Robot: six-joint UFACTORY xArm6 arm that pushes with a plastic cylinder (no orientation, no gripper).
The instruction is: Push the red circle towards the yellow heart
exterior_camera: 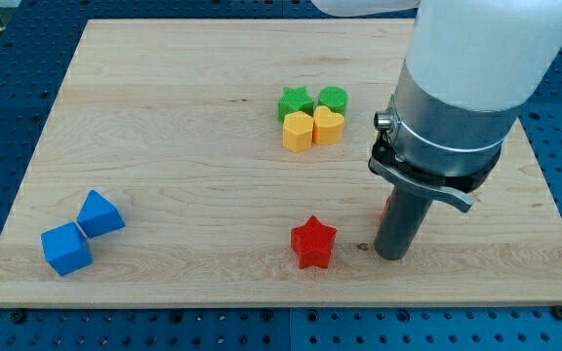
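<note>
My tip rests on the board near the view's bottom right, just right of a red star. A thin red sliver shows at the rod's left edge. It is a red block mostly hidden behind the rod, and its shape cannot be made out. The yellow heart lies up and to the left of the tip, in a tight cluster with a yellow hexagon-like block, a green star and a green circle.
Two blue blocks touch each other near the view's bottom left. The wooden board sits on a blue perforated table. The arm's large white and grey body covers the view's upper right.
</note>
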